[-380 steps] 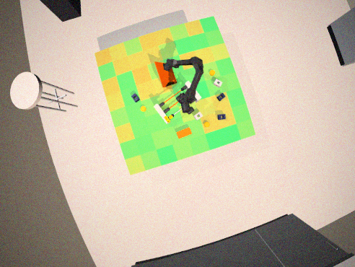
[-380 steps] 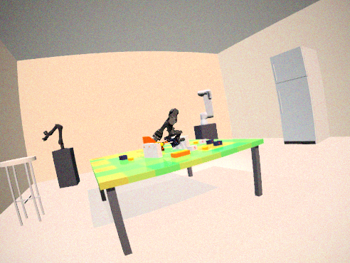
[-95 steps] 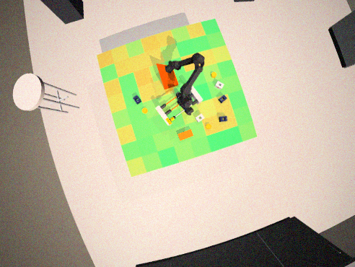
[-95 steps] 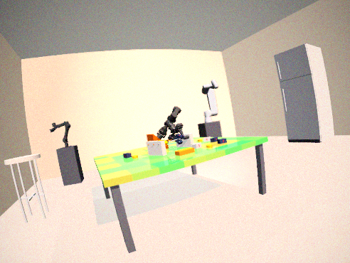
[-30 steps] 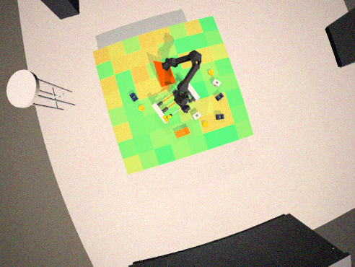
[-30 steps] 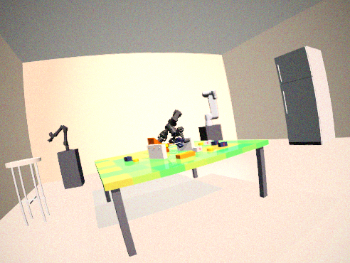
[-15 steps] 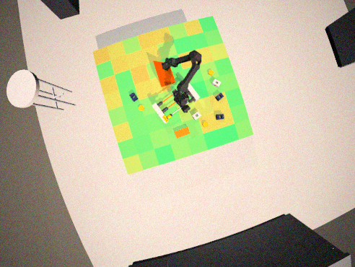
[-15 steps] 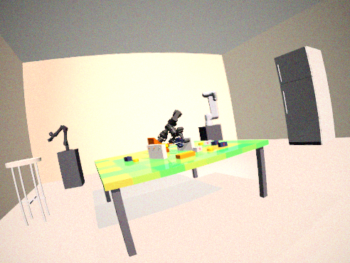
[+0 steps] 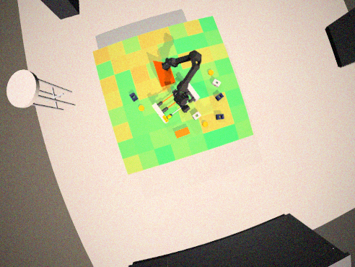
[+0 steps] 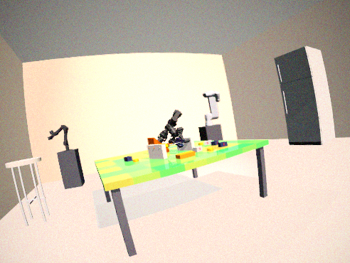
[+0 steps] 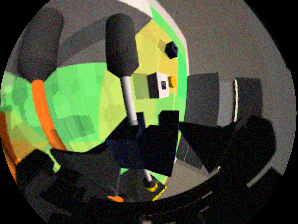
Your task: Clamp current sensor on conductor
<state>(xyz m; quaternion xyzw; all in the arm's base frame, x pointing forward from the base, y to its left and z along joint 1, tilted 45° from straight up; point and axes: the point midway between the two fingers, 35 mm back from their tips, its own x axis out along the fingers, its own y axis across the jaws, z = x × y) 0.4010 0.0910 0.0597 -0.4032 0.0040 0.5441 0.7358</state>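
Observation:
My gripper (image 11: pixel 153 128) (image 10: pixel 181 142) is shut on the dark navy current sensor (image 11: pixel 122 151), which sits around the white conductor (image 11: pixel 129 100) (image 9: pixel 176 111). The conductor enters the sensor from above in the wrist view and comes out below, near a yellow-and-black marker (image 11: pixel 152 187) (image 9: pixel 168 117). The fingers are closed against either side of the sensor. The arrow, the latch and any gap between the sensor's halves cannot be made out. The marker's lettering is not readable. In the top view the arm hides the sensor.
Orange conductors (image 11: pixel 46 117) with dark sleeves run beside the white one between two white end blocks (image 9: pixel 157 109) (image 10: pixel 157 151). A red-orange panel (image 9: pixel 163 73) stands behind. An orange block (image 9: pixel 182 132) (image 10: pixel 186 155), a white block (image 9: pixel 196 115) (image 11: pixel 159 85) and several small navy and yellow pieces lie around.

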